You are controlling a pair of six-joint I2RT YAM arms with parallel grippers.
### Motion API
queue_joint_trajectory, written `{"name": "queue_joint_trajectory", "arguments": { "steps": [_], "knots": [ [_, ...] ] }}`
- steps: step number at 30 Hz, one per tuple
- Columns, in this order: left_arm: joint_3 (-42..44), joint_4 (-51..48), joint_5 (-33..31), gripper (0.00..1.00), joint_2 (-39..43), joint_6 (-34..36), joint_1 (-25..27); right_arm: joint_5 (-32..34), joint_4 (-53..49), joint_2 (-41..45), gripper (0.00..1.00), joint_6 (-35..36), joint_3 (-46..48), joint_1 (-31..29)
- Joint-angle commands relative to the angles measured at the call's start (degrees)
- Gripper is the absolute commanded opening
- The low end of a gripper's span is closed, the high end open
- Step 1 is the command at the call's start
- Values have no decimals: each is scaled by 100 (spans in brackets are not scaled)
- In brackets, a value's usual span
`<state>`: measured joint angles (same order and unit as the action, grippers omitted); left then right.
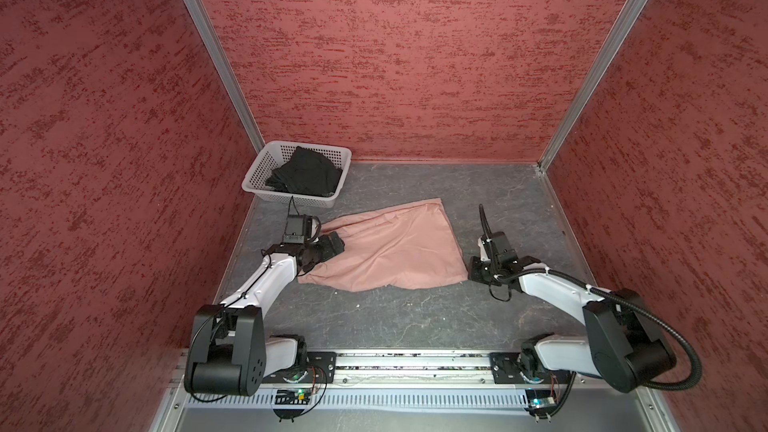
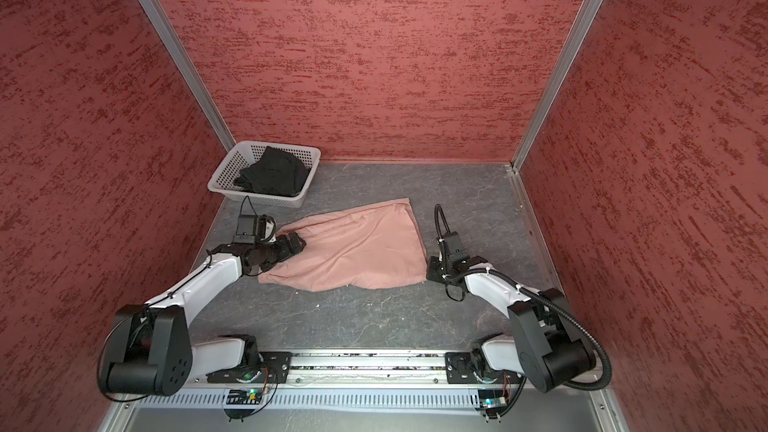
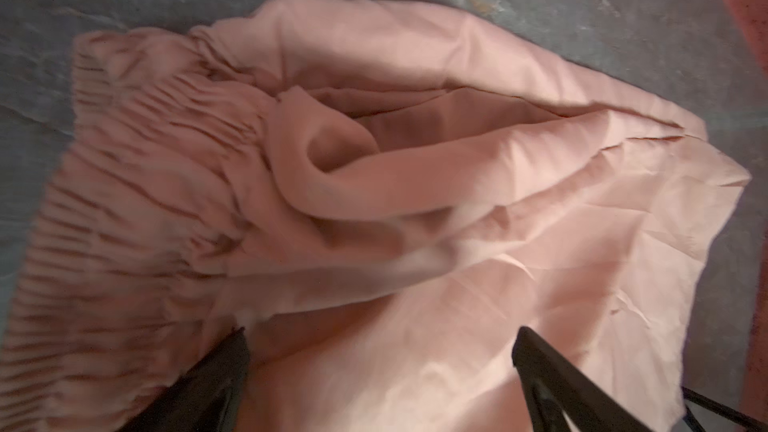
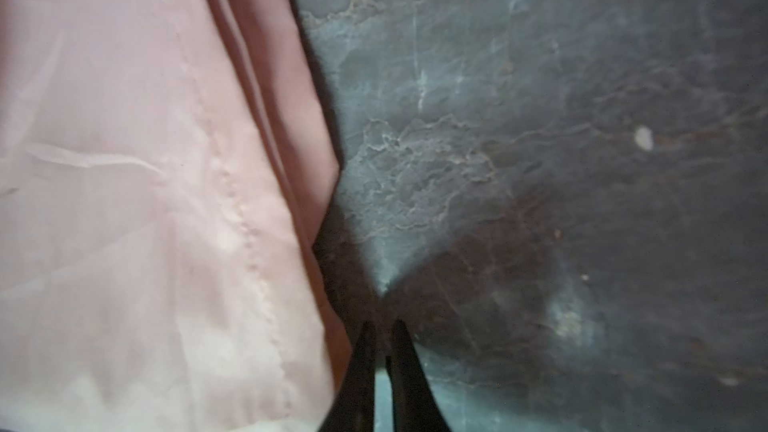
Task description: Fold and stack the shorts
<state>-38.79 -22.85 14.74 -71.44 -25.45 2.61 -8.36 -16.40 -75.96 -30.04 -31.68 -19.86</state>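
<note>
Both top views show the pink shorts (image 1: 390,251) spread on the table (image 1: 415,317), with the black shorts (image 1: 305,174) heaped in the basket (image 1: 257,168) at far left. Over the gathered waistband the left claw (image 3: 380,332) gapes wide, holding nothing. Just beside the hem the right claw (image 4: 382,326) is all but closed and empty. The cloth looks light and limp (likely to sag and slip), so pinch the waistband and hem corners.
</note>
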Motion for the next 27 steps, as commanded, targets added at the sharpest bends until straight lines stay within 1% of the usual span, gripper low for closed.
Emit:
{"name": "queue_joint_trajectory", "arguments": {
  "steps": [1, 2, 4, 7, 10, 12, 14, 16, 18, 20, 22, 24, 27],
  "knots": [
    [-401, -168, 367, 99, 447, -25, 46, -191, 236, 82, 19, 62, -436, 0],
    [-507, -293, 344, 99, 542, 7, 44, -91, 88, 127, 21, 186, -602, 3],
    [-732, -596, 161, 99, 815, 119, 29, 189, -190, 219, 34, 512, -994, 0],
    [-894, -744, -111, 99, 1093, 268, -123, 382, -284, 60, 37, 940, -1611, -8],
    [-996, -686, -148, 99, 989, 395, -297, 113, -195, -431, 39, 1246, -2266, -3],
    [-1050, -608, -128, 99, 797, 397, -323, -75, -14, -783, 39, 1295, -2584, -9],
    [-997, -348, 68, 99, 626, 364, -323, -379, 537, -1145, 38, 1244, -2704, -6],
    [-861, 148, 413, 99, 450, 277, -316, -661, 1006, -1625, 34, 1176, -2939, -7],
    [-773, 555, 679, 99, 261, 153, -306, -926, 1255, -2154, 29, 1130, -3276, -7],
    [-766, 796, 796, 99, 51, 100, -251, -1189, 1572, -2609, 24, 1050, -3514, -5],
    [-801, 886, 758, 99, -160, 206, -132, -1333, 1711, -2999, 22, 1038, -3740, -9],
    [-884, 823, 581, 100, -423, 335, -52, -1319, 1699, -3375, 21, 1051, -3938, -1],
    [-884, 787, 284, 99, -770, 341, -97, -1243, 1720, -3769, 18, 997, -4075, 55]
  ]
}}
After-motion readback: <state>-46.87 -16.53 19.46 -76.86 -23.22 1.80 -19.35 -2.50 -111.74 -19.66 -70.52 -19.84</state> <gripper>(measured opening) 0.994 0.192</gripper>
